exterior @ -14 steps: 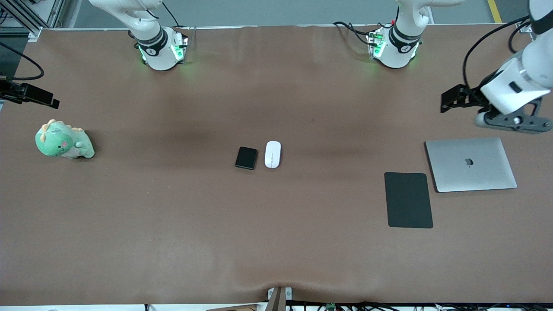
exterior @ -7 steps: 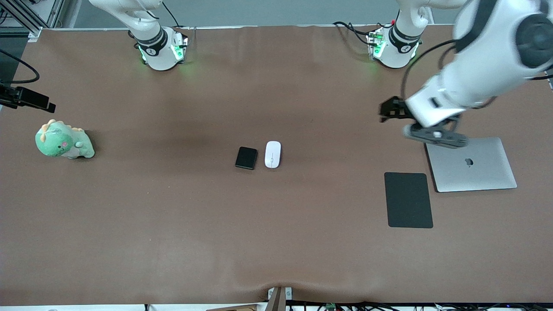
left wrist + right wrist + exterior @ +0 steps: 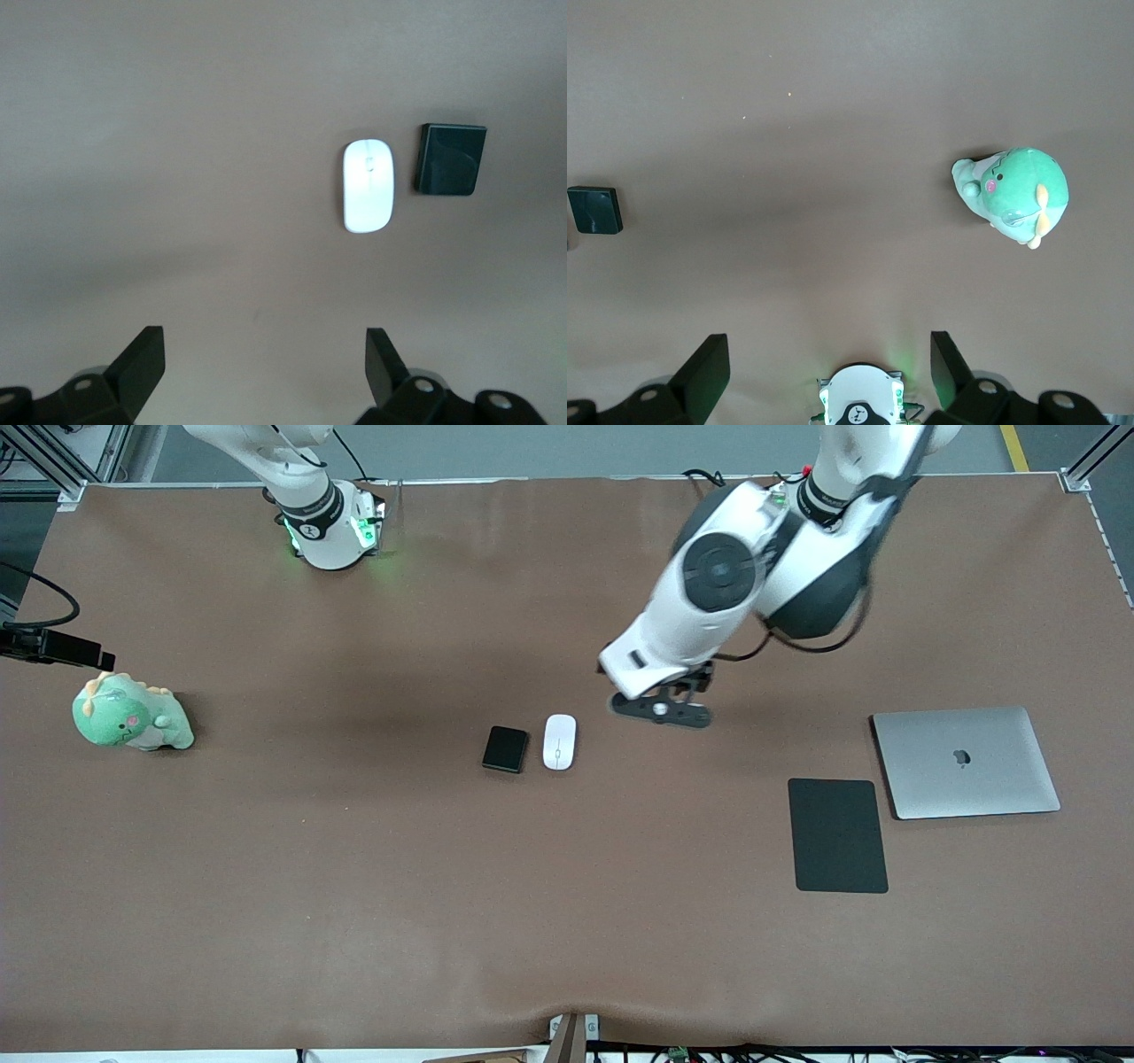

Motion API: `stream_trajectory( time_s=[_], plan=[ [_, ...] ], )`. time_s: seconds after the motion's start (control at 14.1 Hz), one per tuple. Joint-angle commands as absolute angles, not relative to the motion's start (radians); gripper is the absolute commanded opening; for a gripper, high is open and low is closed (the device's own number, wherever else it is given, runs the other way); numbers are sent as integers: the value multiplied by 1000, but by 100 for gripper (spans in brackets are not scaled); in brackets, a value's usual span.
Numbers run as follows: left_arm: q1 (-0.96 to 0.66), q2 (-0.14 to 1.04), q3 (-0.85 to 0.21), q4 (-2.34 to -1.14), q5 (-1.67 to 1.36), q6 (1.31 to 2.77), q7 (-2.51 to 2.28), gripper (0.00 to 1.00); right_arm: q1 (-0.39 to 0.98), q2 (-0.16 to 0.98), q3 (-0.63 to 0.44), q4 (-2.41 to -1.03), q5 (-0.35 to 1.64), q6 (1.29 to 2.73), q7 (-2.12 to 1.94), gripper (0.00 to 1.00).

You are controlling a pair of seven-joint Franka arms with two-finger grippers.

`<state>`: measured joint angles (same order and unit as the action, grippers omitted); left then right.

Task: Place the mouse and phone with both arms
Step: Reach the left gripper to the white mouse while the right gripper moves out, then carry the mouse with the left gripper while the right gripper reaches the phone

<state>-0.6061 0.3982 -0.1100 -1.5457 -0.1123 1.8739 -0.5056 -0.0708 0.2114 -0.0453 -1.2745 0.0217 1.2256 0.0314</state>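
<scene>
I am the two arms at this table (image 3: 354, 921), a wide brown sheet with much bare room. Most of what lies nearer the front camera is open, as is the long stretch between the middle and the dinosaur toy (image 3: 130, 714), which sits near the edge at my right arm's end. Toward my left arm's end, the laptop (image 3: 966, 762) lies closed, and the black pad (image 3: 837, 835) lies just beside it, a little nearer the camera; both are well apart from the middle.

The mouse (image 3: 559, 741) and the phone (image 3: 505, 749) lie side by side at the middle of the table, close but not touching, the phone toward my right arm's end.

My left gripper (image 3: 264, 359) hangs over bare table just beside the mouse, toward my left arm's end of it. Its fingers (image 3: 142, 363) are spread wide and hold nothing. From my left wrist, the mouse (image 3: 368, 185) and phone (image 3: 450, 159) lie ahead with clear cloth between them and my fingertips.

My right arm waits; its gripper (image 3: 830, 363) is high over its own base with fingers (image 3: 707, 367) spread and empty. From there I see the toy (image 3: 1014, 195) and the phone (image 3: 594, 210), well apart.
</scene>
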Motion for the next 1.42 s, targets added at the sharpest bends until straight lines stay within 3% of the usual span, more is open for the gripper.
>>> stream_trajectory(
  time_s=[0.0, 0.36, 0.71, 1.35],
  plan=[
    [-691, 510, -104, -1519, -11, 1986, -651, 100, -84, 236, -61, -1244, 29, 1204, 35, 100],
    [-765, 673, -101, -1511, 48, 2169, -764, 100, -61, 287, -58, -1313, 51, 1242, 26, 100],
    [-799, 747, -92, -1509, 48, 2264, -772, 100, -25, 291, -57, -1345, 132, 1285, 57, 100],
    [-807, 848, -91, -1448, 84, 2319, -796, 100, 6, 224, 44, -1692, 159, 1621, 127, 100]
  ],
)
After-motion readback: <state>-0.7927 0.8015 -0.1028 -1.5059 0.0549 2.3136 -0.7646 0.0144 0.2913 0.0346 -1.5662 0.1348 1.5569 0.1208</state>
